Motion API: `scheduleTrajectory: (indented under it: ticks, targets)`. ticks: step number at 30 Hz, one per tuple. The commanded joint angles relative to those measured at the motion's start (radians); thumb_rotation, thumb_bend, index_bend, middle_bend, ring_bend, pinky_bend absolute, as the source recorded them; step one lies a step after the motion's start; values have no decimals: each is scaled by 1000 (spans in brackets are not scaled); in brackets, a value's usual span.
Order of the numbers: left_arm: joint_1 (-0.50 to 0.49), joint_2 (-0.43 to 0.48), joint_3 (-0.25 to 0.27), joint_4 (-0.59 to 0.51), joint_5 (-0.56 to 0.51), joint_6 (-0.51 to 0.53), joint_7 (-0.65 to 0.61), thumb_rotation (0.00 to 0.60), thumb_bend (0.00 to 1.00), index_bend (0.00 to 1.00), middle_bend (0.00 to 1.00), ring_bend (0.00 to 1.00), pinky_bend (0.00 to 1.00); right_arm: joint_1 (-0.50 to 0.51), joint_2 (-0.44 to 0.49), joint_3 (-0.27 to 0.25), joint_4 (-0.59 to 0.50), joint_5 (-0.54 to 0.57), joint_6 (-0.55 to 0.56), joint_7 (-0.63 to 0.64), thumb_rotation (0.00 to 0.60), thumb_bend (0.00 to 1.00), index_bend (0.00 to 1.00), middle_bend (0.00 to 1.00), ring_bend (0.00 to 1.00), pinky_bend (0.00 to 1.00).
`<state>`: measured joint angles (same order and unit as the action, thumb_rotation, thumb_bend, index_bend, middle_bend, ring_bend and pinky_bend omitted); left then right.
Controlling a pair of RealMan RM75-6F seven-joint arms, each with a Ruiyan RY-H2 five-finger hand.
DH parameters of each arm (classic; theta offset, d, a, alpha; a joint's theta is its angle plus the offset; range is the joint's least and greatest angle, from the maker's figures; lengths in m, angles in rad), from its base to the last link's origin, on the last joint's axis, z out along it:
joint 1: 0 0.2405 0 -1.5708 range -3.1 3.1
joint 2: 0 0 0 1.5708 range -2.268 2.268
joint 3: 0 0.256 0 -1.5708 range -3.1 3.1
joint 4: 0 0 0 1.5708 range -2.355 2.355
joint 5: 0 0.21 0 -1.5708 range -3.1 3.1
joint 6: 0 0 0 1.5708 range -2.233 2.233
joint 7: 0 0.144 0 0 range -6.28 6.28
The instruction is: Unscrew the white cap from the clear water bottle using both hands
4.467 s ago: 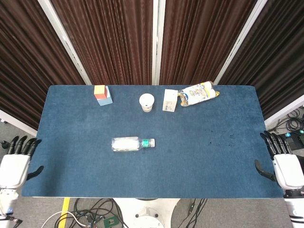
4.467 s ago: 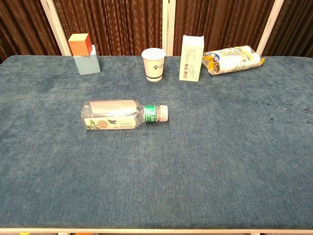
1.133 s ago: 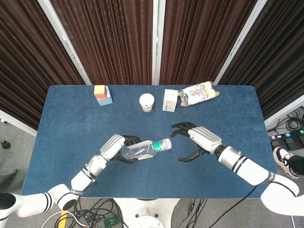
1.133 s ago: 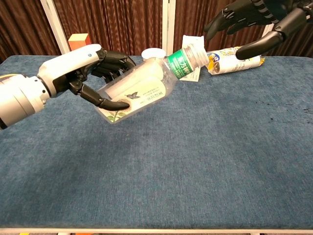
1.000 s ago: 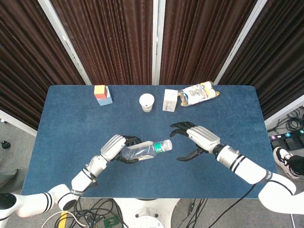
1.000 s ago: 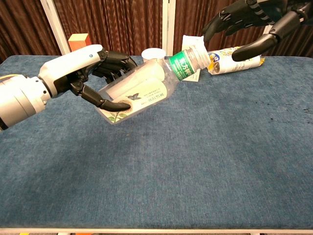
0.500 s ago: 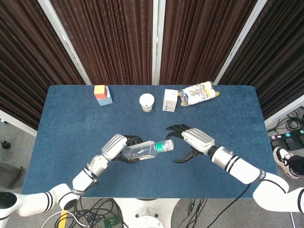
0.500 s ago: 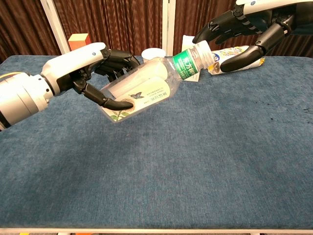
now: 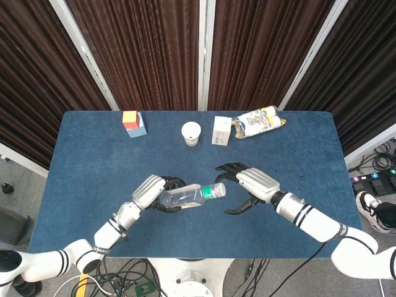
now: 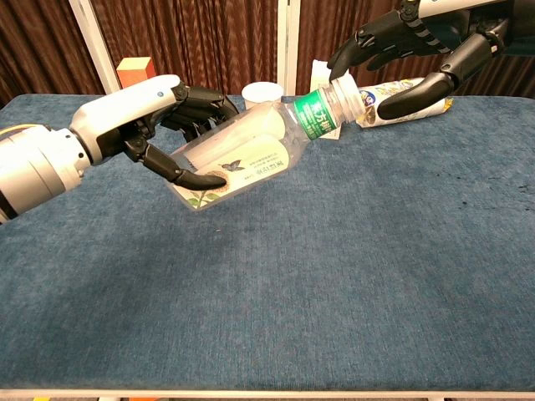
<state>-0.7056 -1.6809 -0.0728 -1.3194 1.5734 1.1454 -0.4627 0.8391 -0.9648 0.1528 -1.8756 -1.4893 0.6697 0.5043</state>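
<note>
So your left hand [image 10: 142, 125] has the clear water bottle [image 10: 251, 154] wrapped up around the body, thumb underneath and the dark fingers curled over the top, and it's holding it up off the blue table [image 10: 351, 276]. The bottle is tilted, neck pointing up and toward your right side, green label band just below the white cap [image 10: 346, 92]. From the head view you can see the same thing: left hand [image 9: 154, 192] on the bottle [image 9: 185, 196], cap end [image 9: 221, 189] facing the other arm.

Your right hand [image 10: 418, 46] is spread, fingers apart and holding nothing. In the chest view its fingertips [image 10: 338, 60] hang right over the cap and the thumb sits off to the side of it, so the cap is basically between thumb and fingers. Whether anything actually touches the cap, I can't tell from either angle. The head view shows the right hand [image 9: 247, 185] just beside the cap end with the fingers fanned toward it.

Back of the table has the other stuff, well apart from the bottle: a paper cup [image 9: 191, 133], a small white carton [image 9: 221, 130] next to it, a crinkly snack bag [image 9: 260, 120] lying on its side, and an orange and light blue block [image 9: 132, 122] off to the left.
</note>
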Motion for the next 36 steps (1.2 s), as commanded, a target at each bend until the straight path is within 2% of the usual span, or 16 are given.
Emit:
scheduleTrajectory:
  ticks: [1, 10, 19, 36]
  targets:
    - [0, 0, 0, 1, -1, -2, 1, 600, 381, 590, 596, 508, 581, 0, 2, -3, -5, -11, 6, 5, 417, 65, 262, 75, 0, 0]
    - [-3, 4, 2, -6, 7, 3, 5, 600, 380, 590, 595, 508, 581, -9, -4, -6, 12, -17, 44, 7, 418, 74, 260, 75, 0, 0]
    - [-2, 11, -4, -15, 5, 10, 10, 600, 380, 590, 596, 508, 581, -14, 7, -25, 9, -1, 30, -13, 417, 80, 253, 76, 0, 0]
    - [-5, 7, -2, -9, -2, -1, 15, 600, 380, 590, 595, 508, 581, -9, 11, -24, -10, -24, 48, -11, 418, 85, 252, 76, 0, 0]
